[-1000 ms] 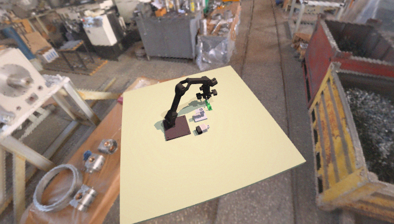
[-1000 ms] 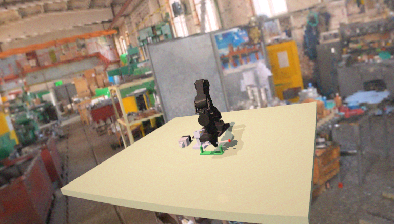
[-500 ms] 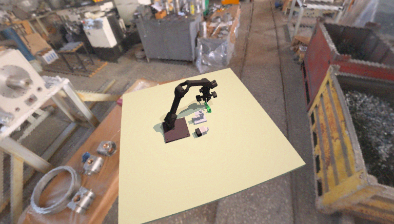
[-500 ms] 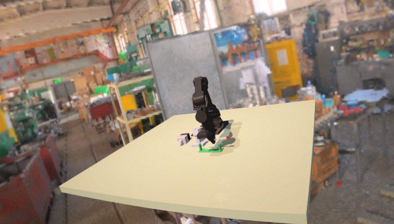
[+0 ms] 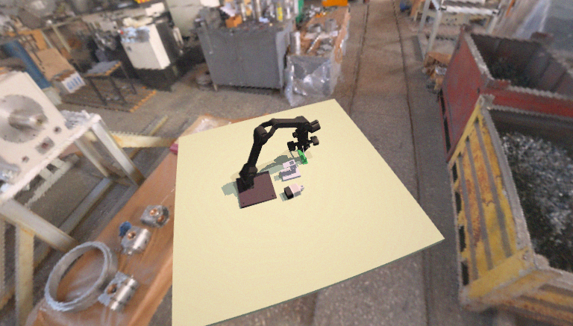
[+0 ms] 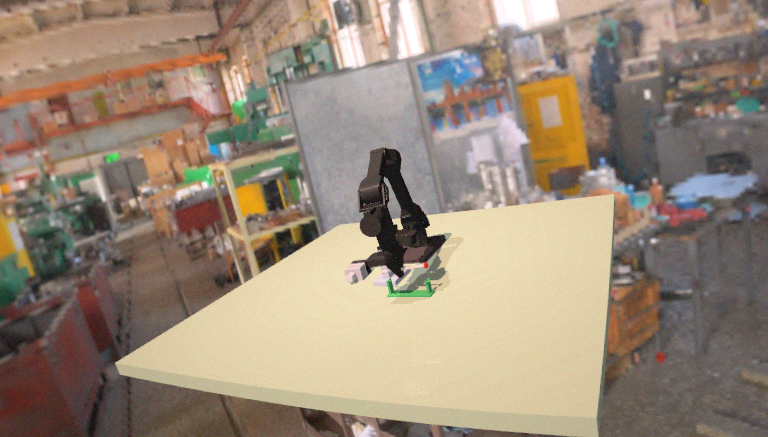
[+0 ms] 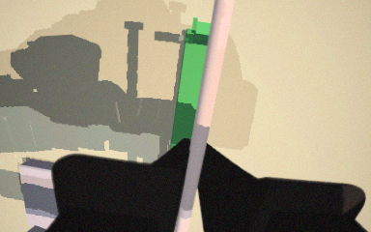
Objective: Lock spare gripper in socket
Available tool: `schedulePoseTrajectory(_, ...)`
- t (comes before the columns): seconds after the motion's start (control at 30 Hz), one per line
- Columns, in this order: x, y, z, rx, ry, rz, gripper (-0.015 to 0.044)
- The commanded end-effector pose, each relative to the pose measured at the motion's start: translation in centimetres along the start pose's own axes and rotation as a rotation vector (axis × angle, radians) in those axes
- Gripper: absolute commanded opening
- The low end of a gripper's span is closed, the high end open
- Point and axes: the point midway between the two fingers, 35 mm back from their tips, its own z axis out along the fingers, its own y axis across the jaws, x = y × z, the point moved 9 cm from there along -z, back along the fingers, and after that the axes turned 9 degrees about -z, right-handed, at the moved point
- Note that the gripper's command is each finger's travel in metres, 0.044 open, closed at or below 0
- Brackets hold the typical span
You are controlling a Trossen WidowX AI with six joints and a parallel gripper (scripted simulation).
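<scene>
Worktop [image 5: 295, 254] [image 6: 339, 395], top view far edge: end effector [image 5: 302, 148] [image 6: 400, 274] [image 7: 192, 145] gripping pin [image 6: 425, 265] [image 7: 209, 87] over green stand [image 5: 303, 157] [image 6: 410, 294] [image 7: 192, 72] | step: pin handling; spare gripper [image 5: 293, 190] [image 6: 356, 272] looks undocked beside mount [image 5: 290, 174] [image 6: 385, 281] | next: likely park pin, seat spare; only then align and push pin through | risk: tilted pin jams

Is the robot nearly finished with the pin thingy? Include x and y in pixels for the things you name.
Not nearly. Done: the lock pin [image 6: 417, 265] [image 7: 209, 92] looks out of the mount [image 5: 290, 174] [image 6: 382, 281] [image 7: 37, 175]. Happening: the gripper [image 5: 301, 149] [image 6: 401, 275] [image 7: 192, 145] grips it near the green stand [image 5: 303, 157] [image 6: 410, 294] [image 7: 194, 72]. Left: the spare gripper [image 5: 293, 190] [image 6: 355, 272] lies apart from the mount, so docking, locking and letting go all remain.
</scene>
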Motion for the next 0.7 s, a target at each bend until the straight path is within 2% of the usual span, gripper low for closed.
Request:
schedulePoseTrajectory(0.0, 0.7, 0.2, -0.3, -0.002, -0.005, -0.002, 0.0)
schedulePoseTrajectory(0.67, 1.0, 0.2, 2.5, 0.005, 0.0, -0.003, 0.0)
